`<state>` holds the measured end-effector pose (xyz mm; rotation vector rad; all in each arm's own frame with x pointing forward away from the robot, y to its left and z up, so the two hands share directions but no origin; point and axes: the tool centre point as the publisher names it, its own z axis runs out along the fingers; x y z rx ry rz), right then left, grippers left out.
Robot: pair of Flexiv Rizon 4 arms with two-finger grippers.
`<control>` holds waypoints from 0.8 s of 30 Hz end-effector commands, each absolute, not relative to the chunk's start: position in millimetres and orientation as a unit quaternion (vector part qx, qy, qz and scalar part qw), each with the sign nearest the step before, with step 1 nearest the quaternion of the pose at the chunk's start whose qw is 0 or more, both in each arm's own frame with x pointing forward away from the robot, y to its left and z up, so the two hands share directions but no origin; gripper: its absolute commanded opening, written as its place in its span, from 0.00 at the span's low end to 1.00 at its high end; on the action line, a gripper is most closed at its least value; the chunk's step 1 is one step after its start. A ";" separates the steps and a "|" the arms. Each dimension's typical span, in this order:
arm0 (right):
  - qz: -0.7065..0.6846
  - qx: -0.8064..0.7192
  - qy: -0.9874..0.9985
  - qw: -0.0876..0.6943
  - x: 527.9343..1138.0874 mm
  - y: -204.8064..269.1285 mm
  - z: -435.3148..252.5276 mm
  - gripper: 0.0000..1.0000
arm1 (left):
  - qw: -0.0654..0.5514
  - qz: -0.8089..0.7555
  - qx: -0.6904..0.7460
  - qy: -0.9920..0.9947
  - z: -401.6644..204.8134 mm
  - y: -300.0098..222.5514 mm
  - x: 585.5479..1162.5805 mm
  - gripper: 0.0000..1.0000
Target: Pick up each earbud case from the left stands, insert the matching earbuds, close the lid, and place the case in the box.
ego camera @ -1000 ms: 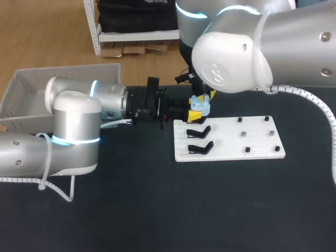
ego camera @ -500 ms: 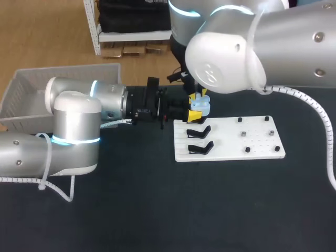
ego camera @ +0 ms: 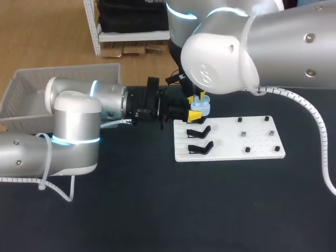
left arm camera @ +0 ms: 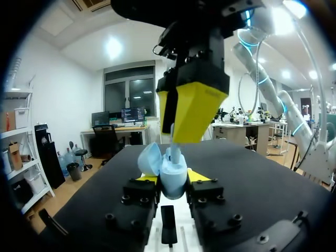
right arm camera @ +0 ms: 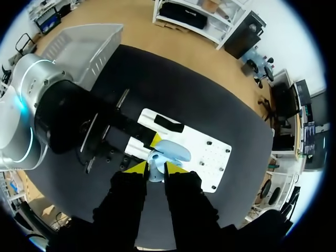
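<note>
The desk (ego camera: 157,210) is a wide, dark, matte surface. At its far left edge sits the box (ego camera: 31,89), a pale translucent bin with ribbed walls. Toward the middle lies a flat white board (ego camera: 231,149). Three black stands (ego camera: 199,131) are on its left part, one behind the other, and a few small dark pegs (ego camera: 244,134) dot its right part.

Just behind the board's left corner the two arms meet above the desk. The left end effector (left arm camera: 171,181) comes in level from the left, pinching a light blue earbud case (left arm camera: 173,176) between its yellow tips. The case is upright, off the stands and well apart from the box. Its lid (left arm camera: 149,158) is tipped open to one side.

The right end effector (right arm camera: 156,169) hangs straight down over the open case, fingers drawn close together. It nips a slim pale earbud (left arm camera: 172,143) whose lower end reaches into the case's mouth.
</note>
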<state>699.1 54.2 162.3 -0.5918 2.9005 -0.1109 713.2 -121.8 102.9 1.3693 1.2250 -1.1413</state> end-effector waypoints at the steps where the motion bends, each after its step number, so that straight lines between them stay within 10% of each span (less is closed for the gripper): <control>1: -0.036 -0.195 0.976 0.092 697.8 51.6 160.2 0.00 | 0.473 -0.464 0.558 0.500 102.1 -121.9 711.6 0.00; 24: -0.037 -0.187 0.978 0.085 701.4 46.6 152.6 0.00 | 0.473 -0.464 0.558 0.500 102.1 -121.9 711.6 0.00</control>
